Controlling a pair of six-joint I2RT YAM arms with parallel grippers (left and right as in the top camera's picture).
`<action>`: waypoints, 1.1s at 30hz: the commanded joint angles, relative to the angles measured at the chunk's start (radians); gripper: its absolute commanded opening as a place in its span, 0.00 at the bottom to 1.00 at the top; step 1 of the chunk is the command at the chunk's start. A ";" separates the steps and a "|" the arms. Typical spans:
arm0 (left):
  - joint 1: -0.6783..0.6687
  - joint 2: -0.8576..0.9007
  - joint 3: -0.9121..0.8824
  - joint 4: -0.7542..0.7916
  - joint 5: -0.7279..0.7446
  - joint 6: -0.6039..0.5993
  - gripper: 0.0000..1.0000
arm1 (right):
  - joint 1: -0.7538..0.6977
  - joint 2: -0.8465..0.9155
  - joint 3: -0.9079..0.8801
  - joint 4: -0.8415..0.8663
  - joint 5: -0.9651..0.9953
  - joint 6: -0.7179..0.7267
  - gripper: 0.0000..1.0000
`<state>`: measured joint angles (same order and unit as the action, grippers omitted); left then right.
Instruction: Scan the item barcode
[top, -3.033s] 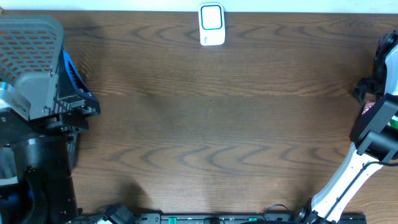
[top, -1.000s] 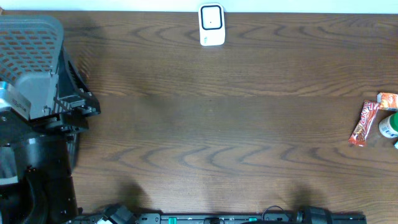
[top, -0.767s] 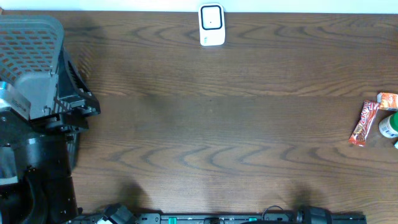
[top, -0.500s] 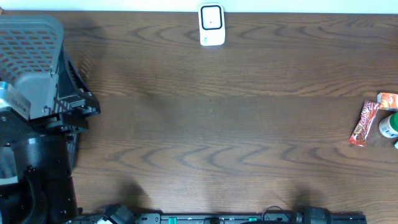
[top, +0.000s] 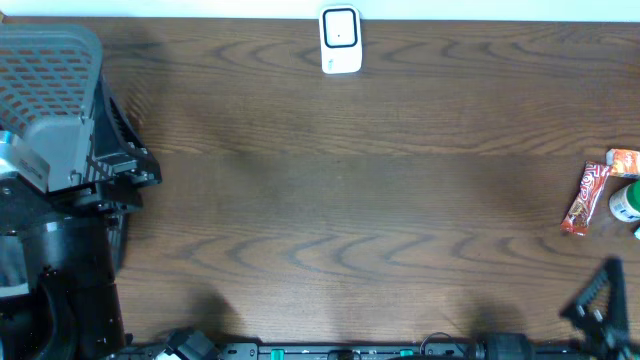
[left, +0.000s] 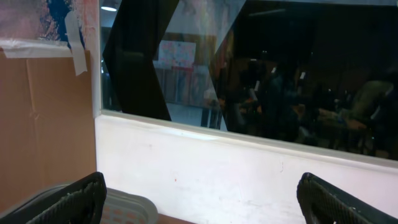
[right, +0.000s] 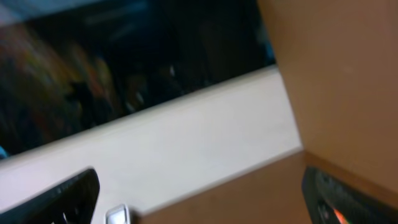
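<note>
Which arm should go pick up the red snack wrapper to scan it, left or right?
Right, probably. The red snack wrapper lies at the right edge of the table, just beyond the right arm. The left arm sits at the far left, across the whole table.

No lettering is legible: the white marks on the red snack wrapper (top: 584, 198), right of the scanner (top: 340, 40), are too small.
</note>
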<state>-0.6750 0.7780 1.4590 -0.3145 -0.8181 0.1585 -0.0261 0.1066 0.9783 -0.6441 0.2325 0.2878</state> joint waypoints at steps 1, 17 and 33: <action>0.003 -0.001 -0.002 0.001 -0.006 0.013 0.98 | 0.020 -0.026 -0.125 0.088 -0.058 0.006 0.99; 0.003 -0.001 -0.002 0.001 -0.006 0.013 0.98 | 0.025 -0.101 -0.554 0.395 -0.060 0.084 0.99; 0.003 -0.001 -0.002 0.001 -0.006 0.013 0.98 | 0.046 -0.101 -0.913 0.686 -0.063 0.100 0.99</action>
<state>-0.6750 0.7780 1.4590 -0.3149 -0.8181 0.1585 -0.0017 0.0124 0.1036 0.0139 0.1745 0.3759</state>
